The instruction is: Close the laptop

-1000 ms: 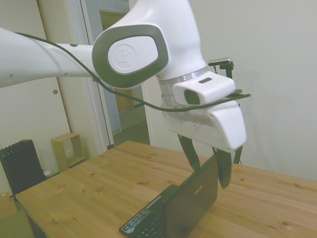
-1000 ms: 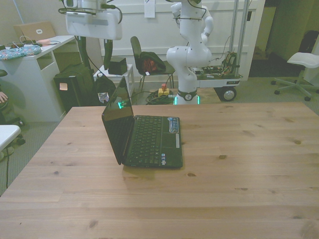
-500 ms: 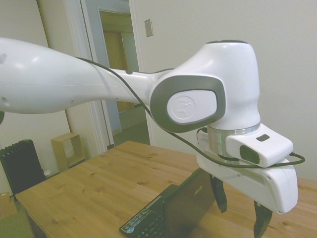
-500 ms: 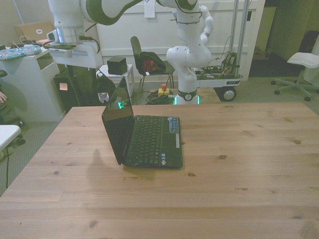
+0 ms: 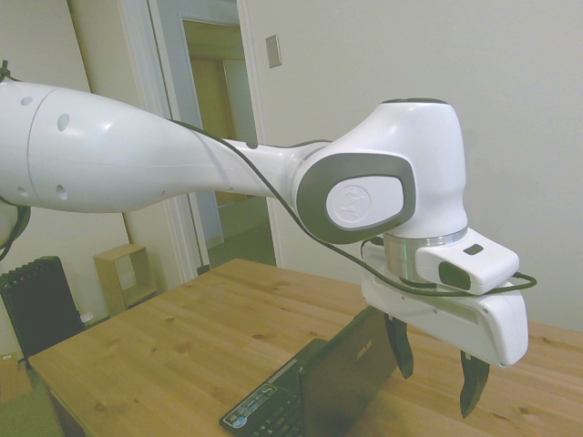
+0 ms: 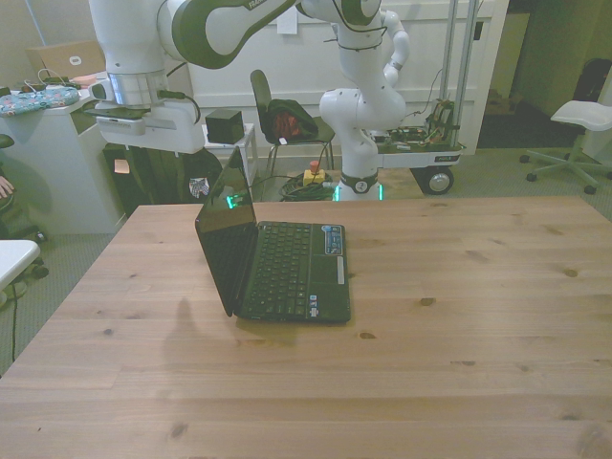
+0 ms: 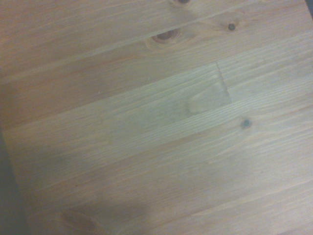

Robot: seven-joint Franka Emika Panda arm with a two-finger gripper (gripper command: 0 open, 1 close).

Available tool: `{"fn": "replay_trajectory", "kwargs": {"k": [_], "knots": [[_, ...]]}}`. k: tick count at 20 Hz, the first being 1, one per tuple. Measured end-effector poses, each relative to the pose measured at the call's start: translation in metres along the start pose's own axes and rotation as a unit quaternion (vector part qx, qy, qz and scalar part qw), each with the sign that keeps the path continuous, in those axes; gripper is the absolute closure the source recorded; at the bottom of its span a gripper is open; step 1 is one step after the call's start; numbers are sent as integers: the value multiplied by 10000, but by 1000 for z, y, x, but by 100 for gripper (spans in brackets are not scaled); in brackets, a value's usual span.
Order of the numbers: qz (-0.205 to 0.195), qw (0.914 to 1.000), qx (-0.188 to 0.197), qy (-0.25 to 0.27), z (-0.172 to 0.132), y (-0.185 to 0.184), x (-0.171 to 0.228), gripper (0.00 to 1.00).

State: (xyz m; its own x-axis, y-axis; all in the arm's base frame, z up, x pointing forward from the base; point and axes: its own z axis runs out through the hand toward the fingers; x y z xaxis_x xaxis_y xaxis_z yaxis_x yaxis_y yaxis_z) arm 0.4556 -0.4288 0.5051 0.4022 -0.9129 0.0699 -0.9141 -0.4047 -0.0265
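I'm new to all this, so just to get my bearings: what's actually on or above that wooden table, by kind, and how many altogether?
Laptop, black, lid open: 1
Gripper, hanging behind the lid, holding nothing: 1
Total: 2

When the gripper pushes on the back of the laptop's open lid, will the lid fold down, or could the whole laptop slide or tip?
The laptop will probably fold: its lid stands a little past upright on a hinge. Its base lies flat on the wooden table, so tipping seems unlikely, but the small base might slide. The open gripper hangs behind the lid, not touching.
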Motion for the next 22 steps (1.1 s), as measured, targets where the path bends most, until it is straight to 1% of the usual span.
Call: {"fn": "replay_trajectory", "kwargs": {"k": [7,17,22], "knots": [[-51,10000,14,-7,0,-7,-3,100],[-167,9998,61,1,-3,-29,-14,100],[-225,9997,111,3,-8,-50,-27,100]]}}
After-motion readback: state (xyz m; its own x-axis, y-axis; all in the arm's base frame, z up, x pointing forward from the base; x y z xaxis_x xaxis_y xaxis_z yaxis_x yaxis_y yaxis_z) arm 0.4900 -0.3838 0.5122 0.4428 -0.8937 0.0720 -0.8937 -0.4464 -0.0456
